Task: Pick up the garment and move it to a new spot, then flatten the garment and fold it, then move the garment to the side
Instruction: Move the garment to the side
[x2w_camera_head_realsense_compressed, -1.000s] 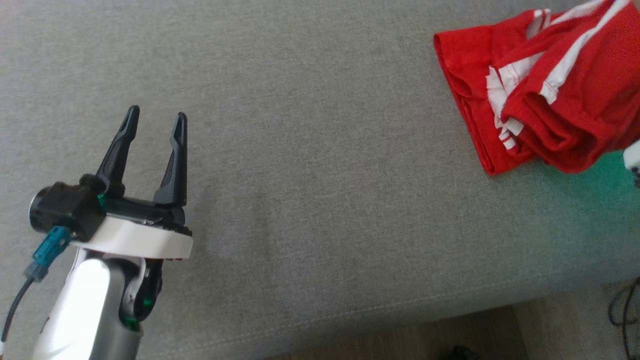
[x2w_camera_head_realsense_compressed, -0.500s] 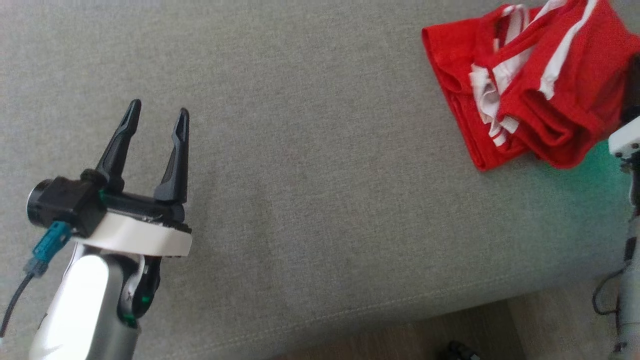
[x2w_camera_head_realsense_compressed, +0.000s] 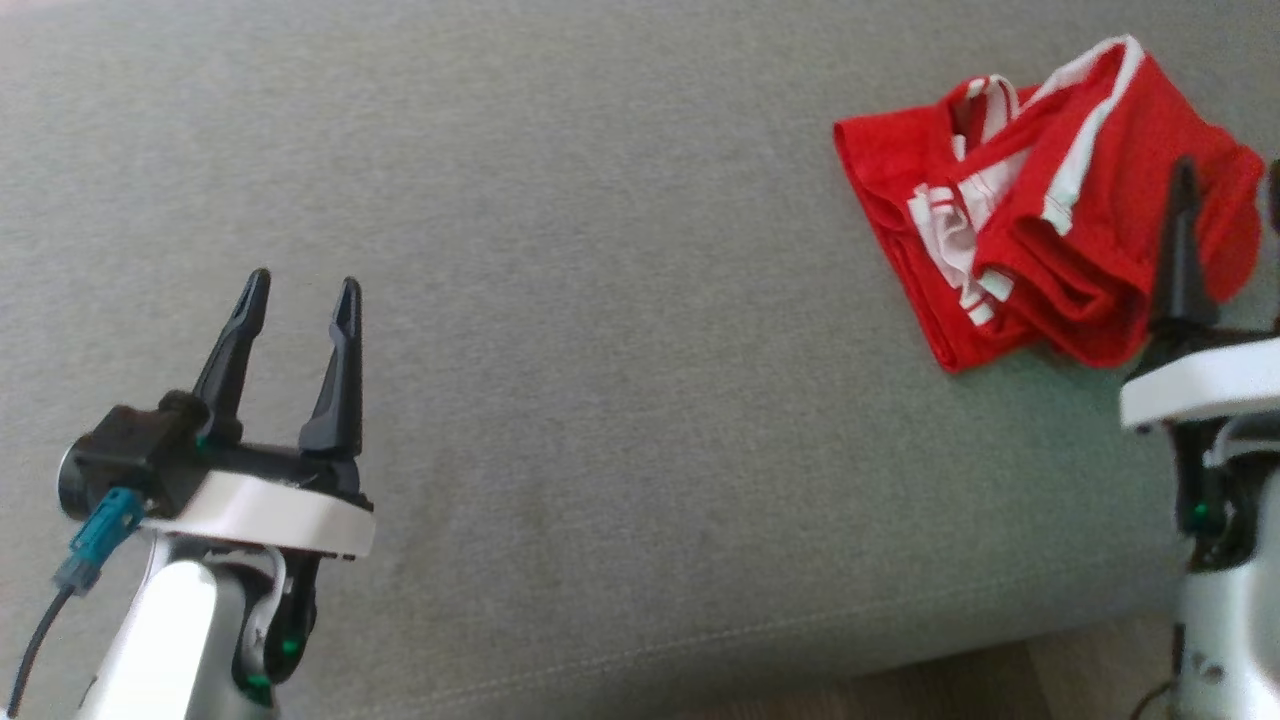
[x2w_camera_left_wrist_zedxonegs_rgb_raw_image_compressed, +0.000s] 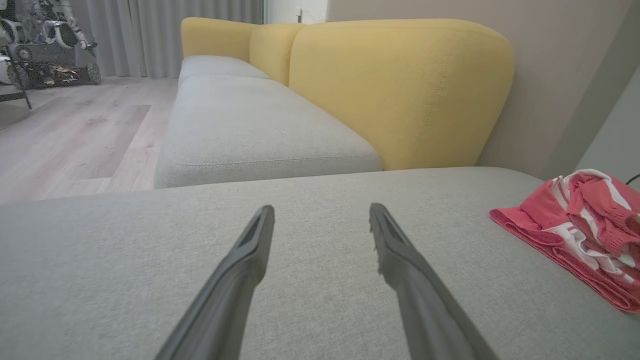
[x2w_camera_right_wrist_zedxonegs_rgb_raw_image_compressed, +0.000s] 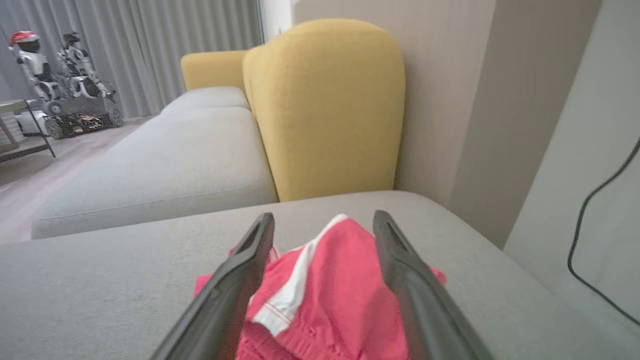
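- The right gripper (x2w_camera_right_wrist_zedxonegs_rgb_raw_image_compressed: 322, 220) has risen into the head view's lower right, fingers spread wide, holding nothing.
- A broad grey fabric sofa seat (x2w_camera_head_realsense_compressed: 620, 300) meets a yellow padded backrest (x2w_camera_left_wrist_zedxonegs_rgb_raw_image_compressed: 400, 90), with pale wooden floor (x2w_camera_left_wrist_zedxonegs_rgb_raw_image_compressed: 75, 135) beyond.
- The crumpled red-and-white cloth garment (x2w_camera_head_realsense_compressed: 1040, 230) lies on the seat's right end, below those fingers.
- The left gripper (x2w_camera_head_realsense_compressed: 304, 282) hovers, jaws parted, empty.
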